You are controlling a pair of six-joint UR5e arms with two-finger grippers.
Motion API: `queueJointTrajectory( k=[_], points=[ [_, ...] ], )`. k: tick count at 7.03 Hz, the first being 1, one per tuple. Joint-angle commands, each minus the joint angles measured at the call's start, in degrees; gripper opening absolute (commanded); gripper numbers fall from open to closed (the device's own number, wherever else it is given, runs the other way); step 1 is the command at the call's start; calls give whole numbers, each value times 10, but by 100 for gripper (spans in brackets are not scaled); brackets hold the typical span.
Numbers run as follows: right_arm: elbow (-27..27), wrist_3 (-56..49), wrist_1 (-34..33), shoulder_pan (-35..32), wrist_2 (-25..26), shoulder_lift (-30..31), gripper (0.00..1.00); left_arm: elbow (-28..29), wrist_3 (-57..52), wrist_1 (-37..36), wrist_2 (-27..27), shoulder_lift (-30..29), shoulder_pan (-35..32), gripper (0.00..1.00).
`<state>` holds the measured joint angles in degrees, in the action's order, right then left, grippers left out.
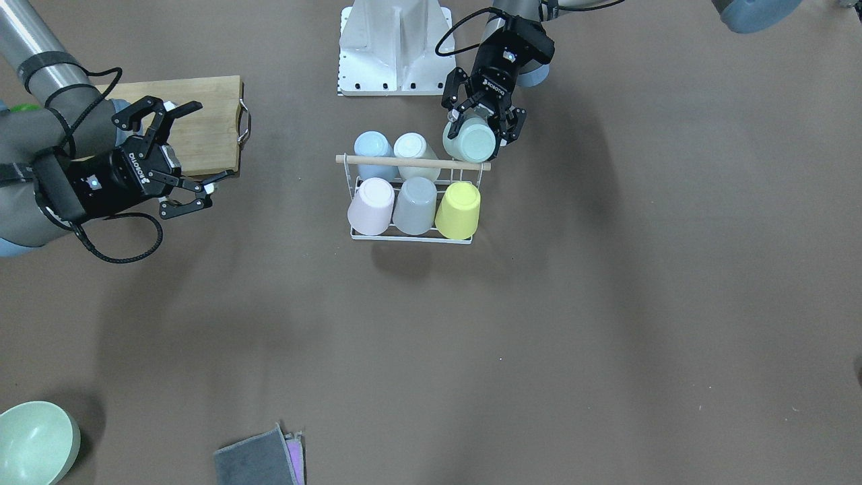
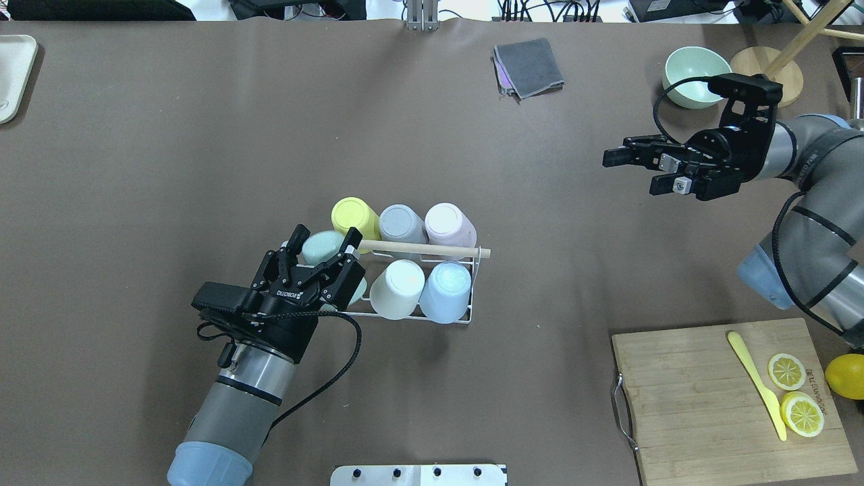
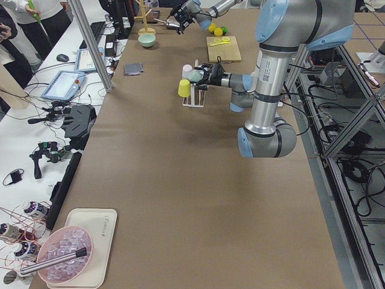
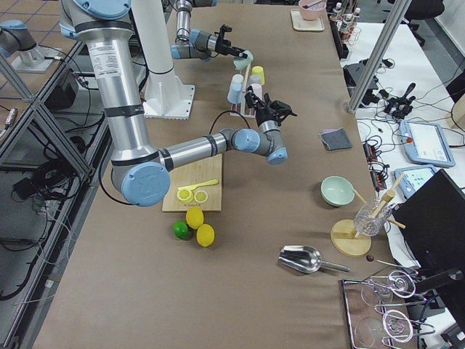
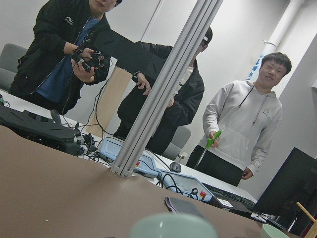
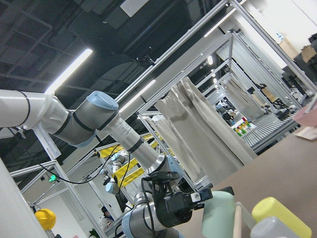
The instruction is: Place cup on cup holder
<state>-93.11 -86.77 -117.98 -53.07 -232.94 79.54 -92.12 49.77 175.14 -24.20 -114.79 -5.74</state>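
The cup holder (image 2: 425, 250) is a white wire rack with a wooden rod handle, at the table's middle; it also shows in the front view (image 1: 411, 162). Yellow, grey and pink cups sit upside down in its far row, white and blue cups in its near row. My left gripper (image 2: 322, 241) is opening around an upside-down mint green cup (image 1: 471, 139) at the rack's remaining corner, by the rod's end. The cup's base shows in the left wrist view (image 5: 173, 227). My right gripper (image 2: 631, 172) is open and empty, held above the table far to the right.
A wooden cutting board (image 2: 702, 405) with lemon slices and a yellow knife lies near right. A mint bowl (image 2: 695, 67) and a grey cloth (image 2: 530, 64) lie at the far side. The white arm base plate (image 1: 397, 47) is on the near side of the rack.
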Motion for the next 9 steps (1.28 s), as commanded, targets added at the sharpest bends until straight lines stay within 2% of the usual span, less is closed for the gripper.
queueJointTrajectory(
  k=[1, 4, 5, 6, 8, 9],
  points=[
    [-13, 57, -36, -14, 29, 39, 99, 8, -3, 0, 6, -2, 1, 98],
    [-23, 96, -172, -44, 106, 32, 99, 1, -4, 0, 9, -2, -2, 98],
    [-23, 112, -182, -47, 108, 33, 99, -2, -4, -2, 2, -2, -16, 98],
    [-28, 175, -183, -53, 107, 31, 99, -7, -5, -6, -12, -2, -44, 98],
    [-30, 322, -180, -56, 107, 28, 99, -7, -13, -5, -141, -4, -129, 97],
    [-29, 361, -180, -55, 109, 27, 98, 1, -12, -5, -186, -3, -168, 98]
  ],
)
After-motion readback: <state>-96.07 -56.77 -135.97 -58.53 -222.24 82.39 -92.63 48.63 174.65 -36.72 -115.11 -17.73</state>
